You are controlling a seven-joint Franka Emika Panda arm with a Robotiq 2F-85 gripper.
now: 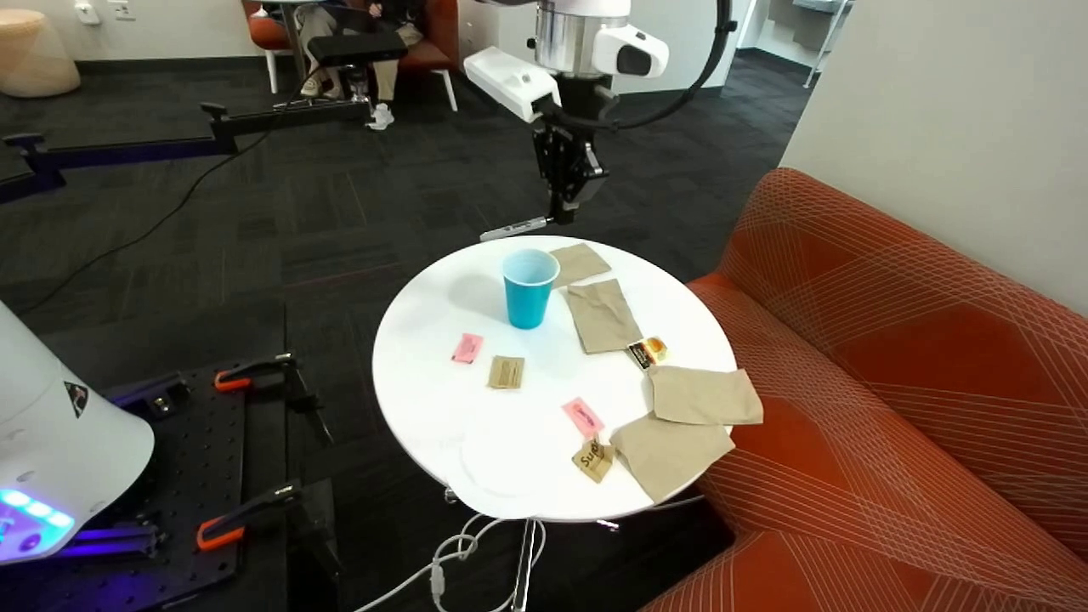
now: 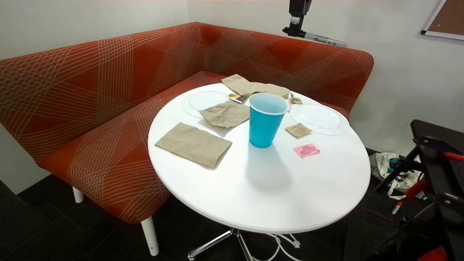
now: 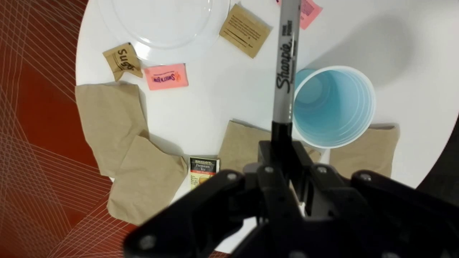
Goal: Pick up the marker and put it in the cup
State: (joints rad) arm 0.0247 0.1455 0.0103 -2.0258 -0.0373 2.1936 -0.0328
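Half the job looked done from where I stood: the gripper point(image 3: 282, 147) pinched the marker point(image 3: 286, 68) by its dark end, higher than the cup point(image 1: 527, 299). Dropping it in remained.

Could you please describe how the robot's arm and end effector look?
The white arm has a shiny silver collar and a black cable. The end effector is black and jointed, with round pale screws. The white base shows glowing bluish lights.

The white table point(image 2: 326, 192) holds an upright blue cup point(image 2: 265, 127), tan napkins point(image 2: 194, 144), packets point(image 2: 306, 150) and clear plates point(image 2: 319, 119).
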